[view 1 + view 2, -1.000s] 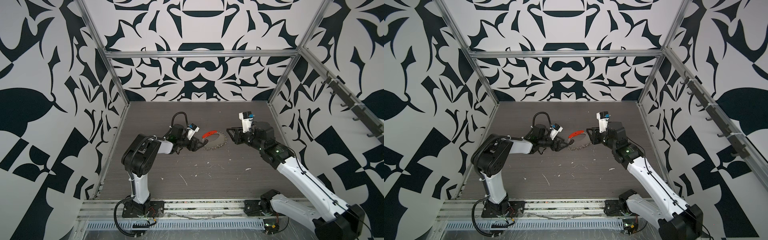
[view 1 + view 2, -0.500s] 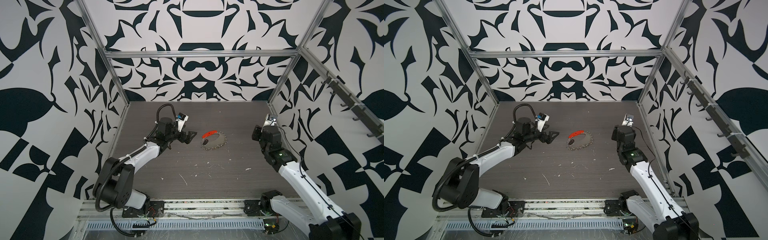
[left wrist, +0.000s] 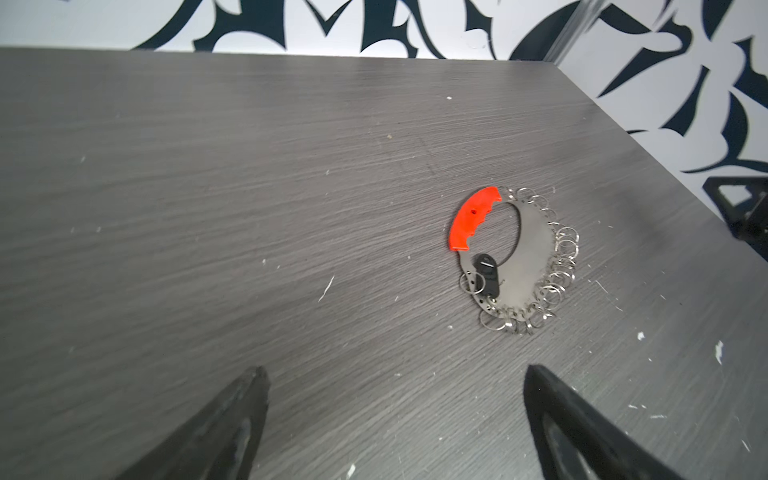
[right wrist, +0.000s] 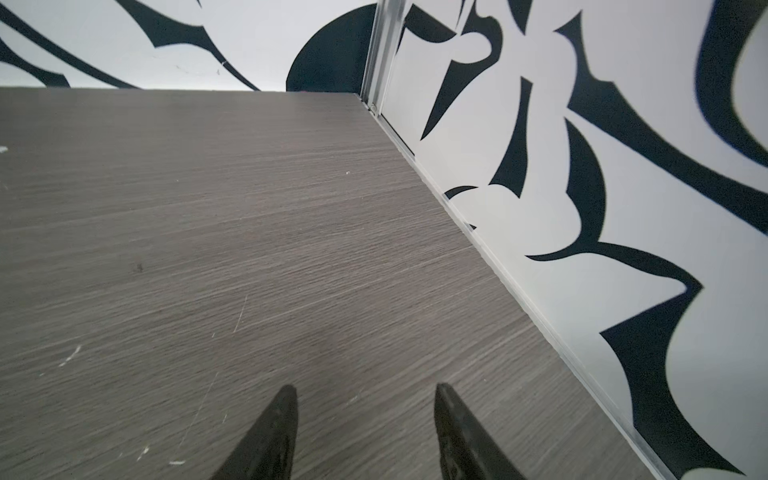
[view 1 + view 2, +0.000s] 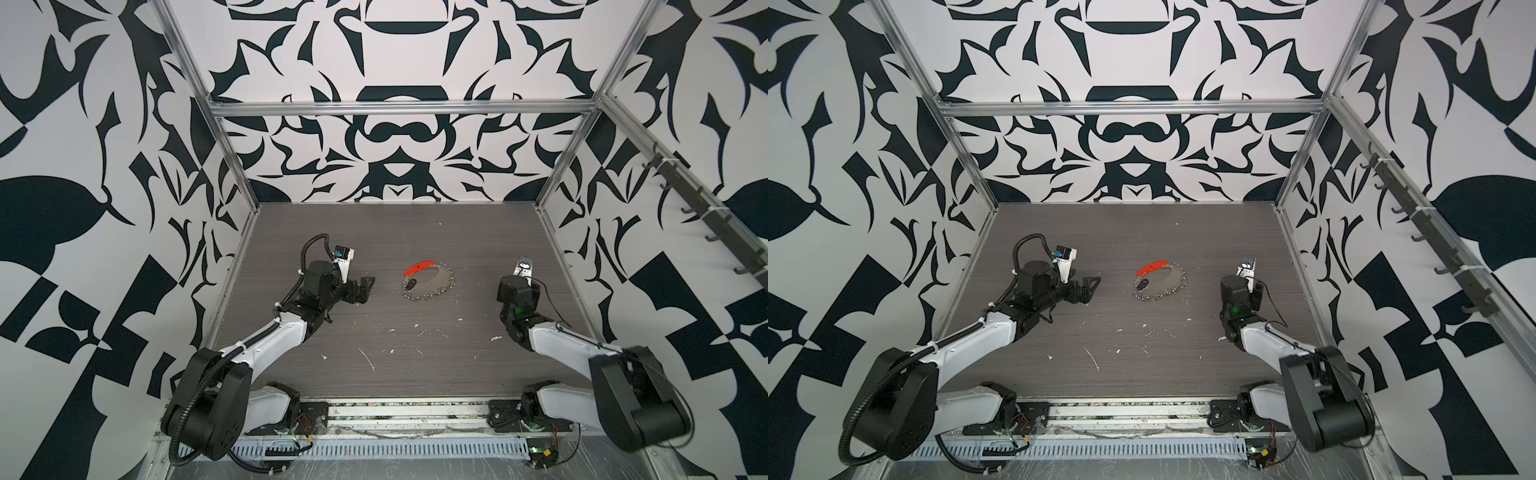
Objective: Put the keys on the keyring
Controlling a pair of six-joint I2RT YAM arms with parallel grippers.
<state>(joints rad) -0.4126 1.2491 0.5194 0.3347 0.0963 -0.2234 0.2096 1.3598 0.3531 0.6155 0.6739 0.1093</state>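
Observation:
The black key [image 3: 487, 274] lies on a silver crescent plate [image 3: 528, 249] with an orange-red handle [image 3: 471, 218] and several small rings along its edge. One round keyring [image 3: 460, 283] sits right beside the key; I cannot tell whether the key is threaded on a ring. In both top views the key [image 5: 411, 284] [image 5: 1143, 284] rests mid-table, touched by neither arm. My left gripper [image 3: 395, 370] [image 5: 365, 286] is wide open and empty, to the left of the plate. Near the right wall, my right gripper [image 4: 365, 388] is open over bare table.
White flecks [image 5: 368, 359] are scattered over the front half of the dark wood-grain table [image 5: 415, 332]. The patterned right wall [image 4: 582, 249] and its metal rail [image 4: 498, 270] run close beside the right gripper. A hook rack [image 5: 706, 216] hangs on the right wall.
Both grippers were at the ring plate a second ago. Both have drawn back, the left to the left, the right to the right wall. The right gripper has opened.

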